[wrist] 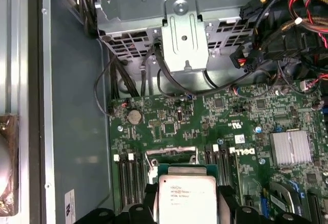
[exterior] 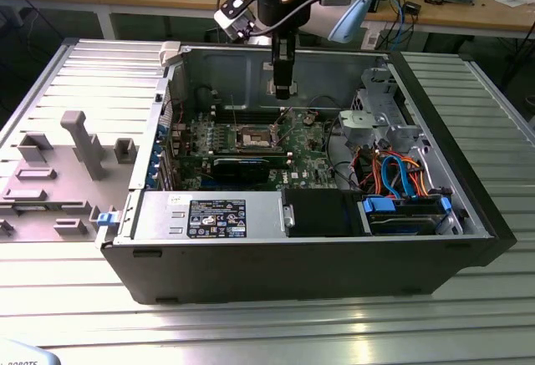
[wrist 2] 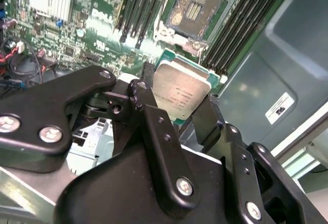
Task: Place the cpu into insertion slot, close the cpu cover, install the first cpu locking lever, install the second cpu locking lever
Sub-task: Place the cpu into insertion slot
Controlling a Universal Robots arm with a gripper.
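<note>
In the exterior view the black gripper (exterior: 282,89) hangs inside the open dark-grey metal computer case (exterior: 468,215), which lies on a ribbed aluminium table (exterior: 251,332). What sits between its tips is too small to make out there. Below it, on the green motherboard (exterior: 309,152), lies the square silver-rimmed insertion slot (exterior: 254,138), slightly toward the exterior view's left of the tips.

In the first wrist view much of the slot (wrist: 171,155) is hidden behind the chip, and part of the chip itself is cut off by the picture's edge. In the second wrist view the slot (wrist 2: 195,8) shows its brownish pin field bare, with long black memory slots (wrist 2: 246,19) on both sides of it.

The jaws are drawn in narrow and grip the small flat square cpu (wrist 2: 180,92) with its dull silver-grey metal top. The black fingers (wrist 2: 207,124) press against two opposite edges of it. In both wrist views the cpu (wrist: 187,198) is held clear of the board, apart from the slot, top face up.
</note>
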